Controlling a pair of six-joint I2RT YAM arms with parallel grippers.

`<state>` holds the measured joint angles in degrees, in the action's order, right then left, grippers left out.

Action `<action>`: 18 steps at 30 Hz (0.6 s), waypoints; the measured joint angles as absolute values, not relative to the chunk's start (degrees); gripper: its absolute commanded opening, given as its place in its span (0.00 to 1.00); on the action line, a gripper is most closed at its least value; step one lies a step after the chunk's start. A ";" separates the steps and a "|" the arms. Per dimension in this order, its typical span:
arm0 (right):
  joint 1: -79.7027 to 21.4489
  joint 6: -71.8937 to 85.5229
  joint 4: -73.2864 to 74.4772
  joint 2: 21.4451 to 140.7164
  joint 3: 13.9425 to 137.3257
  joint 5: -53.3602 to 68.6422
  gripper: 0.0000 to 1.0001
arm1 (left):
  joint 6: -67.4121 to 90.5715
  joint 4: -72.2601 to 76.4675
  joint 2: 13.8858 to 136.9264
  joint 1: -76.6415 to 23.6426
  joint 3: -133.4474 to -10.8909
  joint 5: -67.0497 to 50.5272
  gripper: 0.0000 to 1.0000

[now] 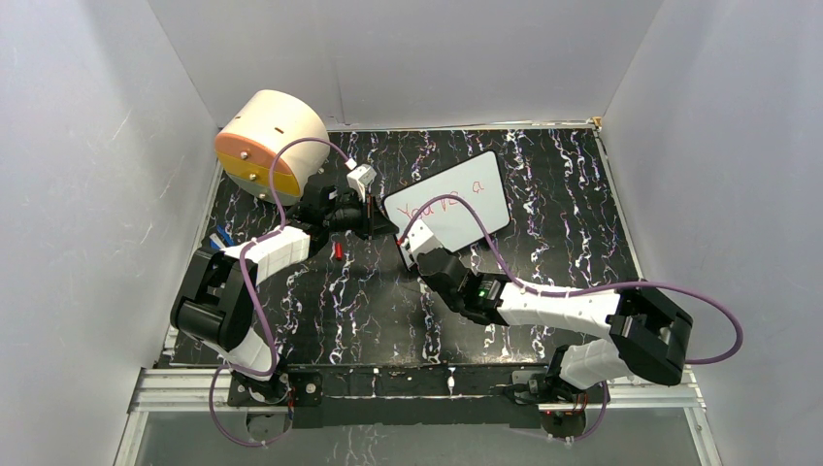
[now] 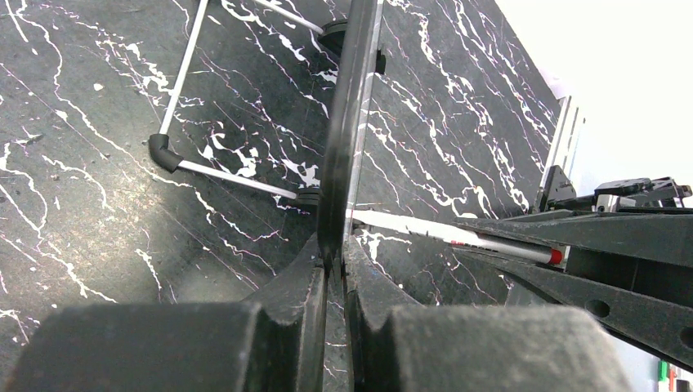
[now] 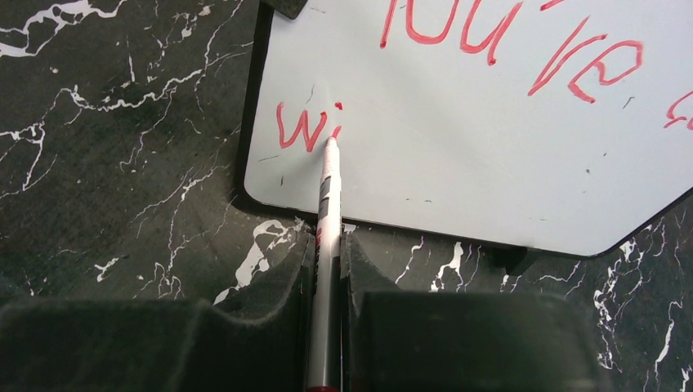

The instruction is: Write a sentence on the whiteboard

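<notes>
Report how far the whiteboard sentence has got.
Done: "You're a" stands in red across the top of the whiteboard. In hand: right fingers grip the marker, tip at "wi" below; left fingers clamp the board's edge. Left: presumably the rest of that line.

You are working in a robotics lab test cell. Plain white panels (image 1: 97, 146) wall in a black marble-patterned tabletop (image 1: 563, 194) on three sides. An aluminium extrusion rail (image 1: 427, 383) runs along its near edge; both arms are bolted at that rail, the left arm (image 1: 277, 254) and the right arm (image 1: 563, 309), each trailing a purple cable (image 1: 311, 140).
</notes>
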<state>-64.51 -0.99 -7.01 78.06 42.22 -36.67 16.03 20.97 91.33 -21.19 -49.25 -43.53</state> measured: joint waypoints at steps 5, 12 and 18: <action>-64.51 -0.08 -5.08 78.13 42.35 -35.86 0.00 | 16.03 20.97 91.33 -21.19 -49.25 -43.53 0.00; -64.51 0.36 -3.09 78.37 42.70 -35.46 0.00 | 16.03 20.97 91.31 -21.19 -49.25 -43.53 0.00; -64.49 0.93 -3.55 77.10 42.06 -35.62 0.00 | 16.03 20.97 91.29 -21.19 -49.25 -43.55 0.00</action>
